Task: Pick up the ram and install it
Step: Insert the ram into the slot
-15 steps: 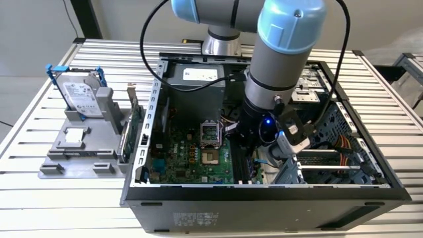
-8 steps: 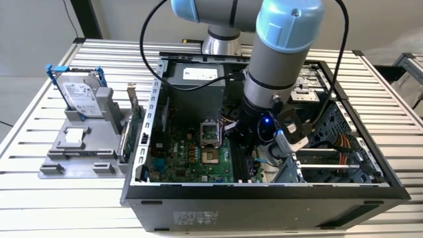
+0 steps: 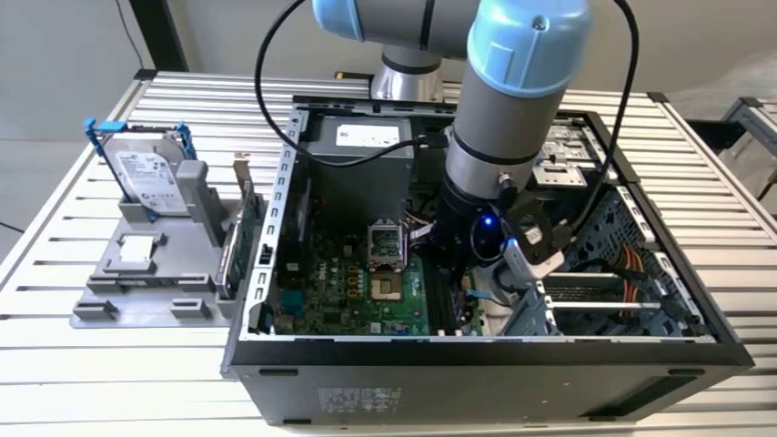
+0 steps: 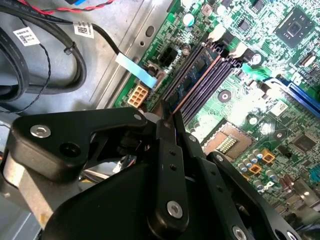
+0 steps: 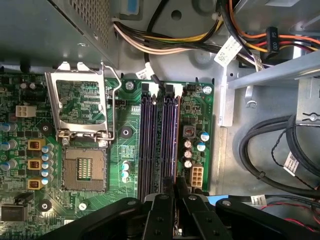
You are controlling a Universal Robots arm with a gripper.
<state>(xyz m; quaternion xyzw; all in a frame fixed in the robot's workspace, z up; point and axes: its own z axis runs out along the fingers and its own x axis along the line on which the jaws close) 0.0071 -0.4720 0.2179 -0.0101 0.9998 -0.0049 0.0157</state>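
One pincer (image 5: 174, 186) closed, seemingly gripping ram (image 5: 161, 145).

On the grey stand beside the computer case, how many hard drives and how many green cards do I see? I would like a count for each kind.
hard drive: 1
green card: 1
Total: 2

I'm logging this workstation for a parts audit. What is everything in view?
ram: 1, blue, standing in a memory slot
motherboard: 1, green, inside case
case: 1, black, open, on table
hard drive: 1, silver, blue frame, on stand
stand: 1, grey, exterior view's left
card: 1, green, on stand, beside case
table: 1, silvery slats
arm: 1, blue-grey, reaching into case
end effector: 1, black, at ram
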